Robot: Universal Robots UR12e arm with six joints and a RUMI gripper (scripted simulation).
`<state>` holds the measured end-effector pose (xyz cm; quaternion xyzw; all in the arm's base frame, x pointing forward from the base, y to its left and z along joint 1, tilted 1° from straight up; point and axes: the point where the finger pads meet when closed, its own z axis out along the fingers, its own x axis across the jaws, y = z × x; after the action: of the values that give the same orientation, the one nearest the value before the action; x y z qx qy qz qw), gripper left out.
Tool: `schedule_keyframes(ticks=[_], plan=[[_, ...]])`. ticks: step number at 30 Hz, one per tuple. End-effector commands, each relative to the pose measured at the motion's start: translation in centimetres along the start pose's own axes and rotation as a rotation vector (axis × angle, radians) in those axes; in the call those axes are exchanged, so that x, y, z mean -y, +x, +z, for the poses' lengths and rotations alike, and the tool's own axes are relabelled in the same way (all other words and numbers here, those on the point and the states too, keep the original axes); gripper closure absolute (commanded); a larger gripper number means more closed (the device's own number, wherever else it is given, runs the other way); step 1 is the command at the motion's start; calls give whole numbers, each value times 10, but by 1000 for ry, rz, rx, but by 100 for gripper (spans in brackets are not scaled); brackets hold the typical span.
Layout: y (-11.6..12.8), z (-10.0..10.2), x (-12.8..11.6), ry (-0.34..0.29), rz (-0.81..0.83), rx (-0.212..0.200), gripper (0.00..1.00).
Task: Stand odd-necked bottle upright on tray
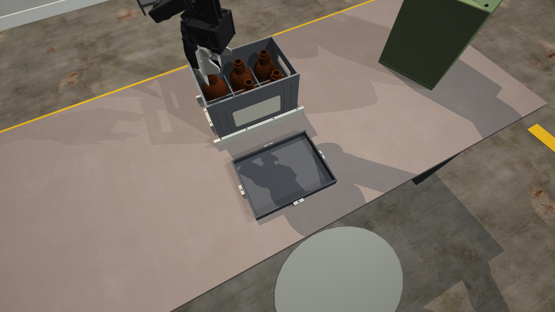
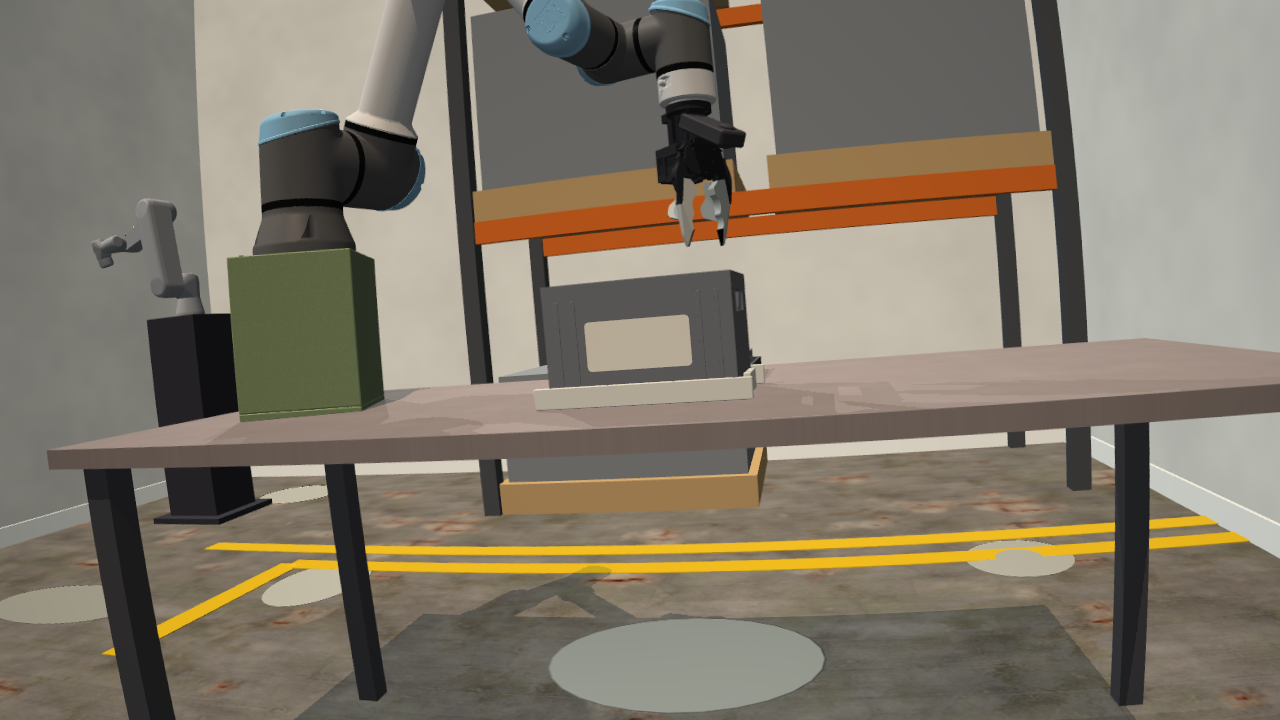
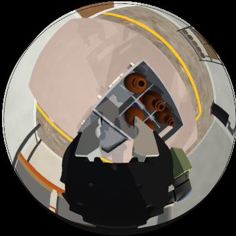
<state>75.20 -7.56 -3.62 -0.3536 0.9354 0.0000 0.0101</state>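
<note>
The dark grey crate [image 1: 248,91] stands on the table with five brown bottles upright in its compartments. One bottle [image 1: 214,87] is in the left end cell, two [image 1: 238,73] are in the middle and two [image 1: 264,63] at the right. My gripper [image 1: 209,66] hangs over the left end bottle, and a finger hides its neck. In the exterior view its fingertips [image 2: 704,234] are clearly above the crate's rim [image 2: 644,326]. The fingers stand partly open with nothing between them [image 3: 118,122]. The empty dark tray [image 1: 283,174] lies in front of the crate.
A white bar [image 1: 258,128] lies along the crate's front foot, between crate and tray. A tall green box [image 1: 430,38], the arm's base, stands at the table's far right corner. A shelving rack [image 2: 760,197] stands behind the table.
</note>
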Motion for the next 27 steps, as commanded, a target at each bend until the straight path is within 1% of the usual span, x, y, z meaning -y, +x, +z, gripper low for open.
schedule_keyframes(ticks=[1,27], plan=[[-1,5,-1,0,0,-1,62],[0,36,-2,-2,-1,-2,62]])
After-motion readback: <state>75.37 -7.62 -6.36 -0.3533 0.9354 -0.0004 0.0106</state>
